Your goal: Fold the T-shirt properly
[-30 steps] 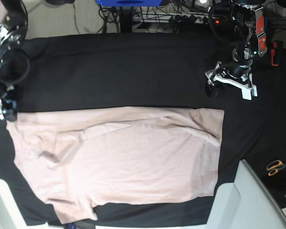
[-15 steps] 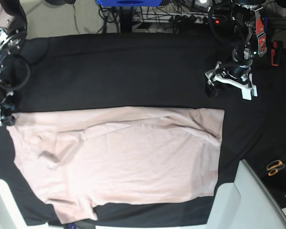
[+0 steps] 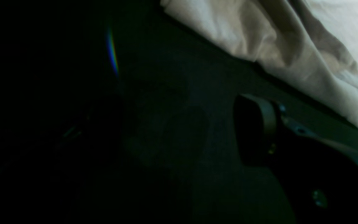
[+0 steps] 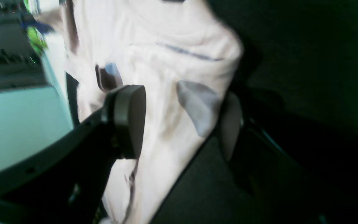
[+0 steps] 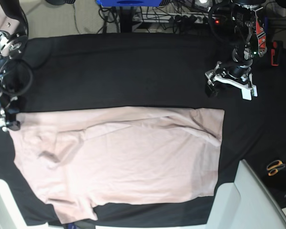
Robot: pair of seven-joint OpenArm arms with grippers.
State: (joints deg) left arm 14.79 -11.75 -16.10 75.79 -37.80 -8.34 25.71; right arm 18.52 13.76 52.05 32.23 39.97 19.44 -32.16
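Observation:
The pale pink T-shirt [image 5: 124, 157] lies spread out and lightly wrinkled on the black cloth [image 5: 124, 71]. My right gripper [image 5: 7, 121] is at the shirt's upper left corner. In the right wrist view its open jaws stand on either side of the T-shirt's edge [image 4: 179, 62], with one pad [image 4: 129, 121] over the fabric and the other [image 4: 230, 124] over the black cloth. My left gripper [image 5: 229, 86] hovers open over bare cloth, a little beyond the shirt's upper right corner. One of its fingers [image 3: 256, 130] shows in the left wrist view, apart from the T-shirt [image 3: 291, 46].
Orange-handled scissors [image 5: 276, 167] lie at the right edge. A white panel [image 5: 248, 200] juts in at the bottom right, and another pale surface [image 4: 17, 124] sits beside the shirt in the right wrist view. Cables and a power strip [image 5: 181, 19] run along the back.
My right gripper has moved slightly inward, onto the shirt's upper left corner. The left arm and the shirt have not moved.

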